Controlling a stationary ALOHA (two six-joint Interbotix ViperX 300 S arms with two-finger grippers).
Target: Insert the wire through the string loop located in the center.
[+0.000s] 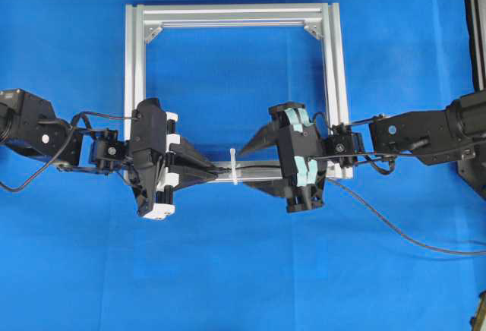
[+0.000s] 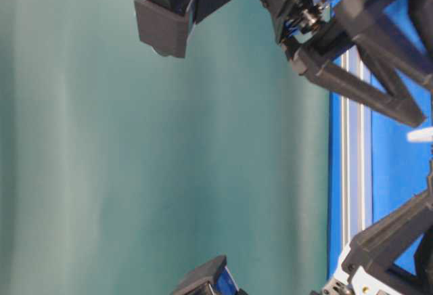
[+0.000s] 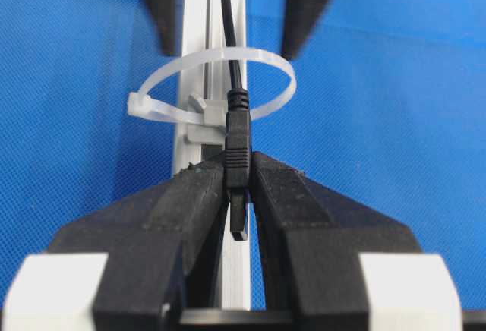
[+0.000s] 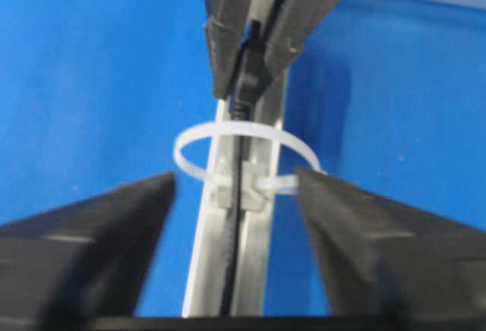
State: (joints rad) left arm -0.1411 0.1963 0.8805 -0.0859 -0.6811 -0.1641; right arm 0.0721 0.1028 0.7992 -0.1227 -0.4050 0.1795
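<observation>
Plug (image 3: 238, 160) first, right up close in the left wrist view: the left gripper (image 3: 239, 194) has its two black fingers (image 3: 178, 209) pinched tight on the small dark plug, its tip poking down between them. Just past the fingertips, the wire (image 3: 228, 20) runs straight on through the white string loop (image 3: 216, 96) and away along the silver frame bar (image 3: 196, 12). The loop sits on that bar, held there by a little white clip, its short tail sticking out to one side. Beyond the loop, the right gripper (image 3: 228, 12) shows as two dark blurred fingertips standing apart on either side of the wire, not touching it. From the right wrist view it's the same story in reverse: wide-spread right fingers (image 4: 91, 247) in the foreground, nothing between them but bar and wire, loop in the middle, left gripper clamped on the plug behind. Overhead, both grippers face each other across the loop (image 1: 234, 165) on the near bar of the square frame (image 1: 134, 65), blue cloth (image 1: 243, 270) underneath, the wire trailing off right.
</observation>
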